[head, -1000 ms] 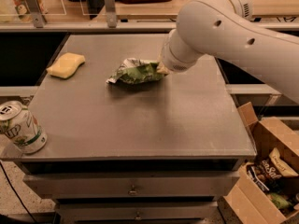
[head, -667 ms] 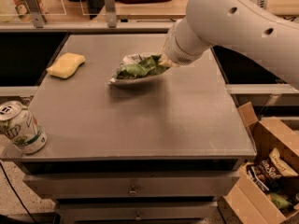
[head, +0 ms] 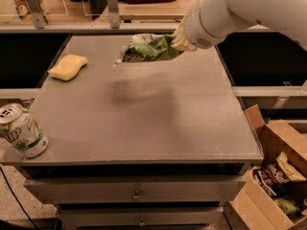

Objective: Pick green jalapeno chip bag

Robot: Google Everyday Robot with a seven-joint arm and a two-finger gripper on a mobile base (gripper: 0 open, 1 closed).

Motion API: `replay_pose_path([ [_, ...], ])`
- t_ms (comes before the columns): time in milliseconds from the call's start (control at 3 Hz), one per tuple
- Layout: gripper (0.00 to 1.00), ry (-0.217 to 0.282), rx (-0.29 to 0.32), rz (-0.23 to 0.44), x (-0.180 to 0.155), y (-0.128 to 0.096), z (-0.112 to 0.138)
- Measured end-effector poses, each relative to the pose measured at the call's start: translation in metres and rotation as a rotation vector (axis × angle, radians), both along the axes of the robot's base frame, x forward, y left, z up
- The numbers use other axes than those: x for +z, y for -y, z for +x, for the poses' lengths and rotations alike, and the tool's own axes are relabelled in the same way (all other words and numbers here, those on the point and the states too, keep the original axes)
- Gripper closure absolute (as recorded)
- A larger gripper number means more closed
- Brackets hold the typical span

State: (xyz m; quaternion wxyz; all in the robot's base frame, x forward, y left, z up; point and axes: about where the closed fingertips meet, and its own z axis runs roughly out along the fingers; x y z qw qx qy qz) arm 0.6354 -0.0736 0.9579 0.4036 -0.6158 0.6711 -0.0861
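Note:
The green jalapeno chip bag (head: pixel 148 49), wrinkly light green and white, hangs in the air above the far middle of the grey table (head: pixel 144 123), casting a shadow below it. My gripper (head: pixel 181 41) is at the bag's right end, at the tip of the white arm (head: pixel 249 11) that comes in from the upper right. It is shut on the bag and holds it clear of the tabletop.
A yellow sponge (head: pixel 67 66) lies at the table's far left. A green-and-white soda can (head: pixel 20 131) lies at the front left corner. A cardboard box (head: pixel 276 176) with dark snack bags stands on the floor at the right. Drawers sit under the table.
The gripper has lifted the chip bag off the tabletop and carried it up and toward the far edge; the bag's shadow now falls on the table below.

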Motion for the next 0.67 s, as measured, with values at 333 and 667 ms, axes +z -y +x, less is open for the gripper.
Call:
replay_pose_path([
  [333, 1.0, 0.023, -0.021, 0.048, 0.0216, 0.0134, 0.0014],
  [667, 1.0, 0.023, -0.021, 0.048, 0.0217, 0.0134, 0.0014],
])
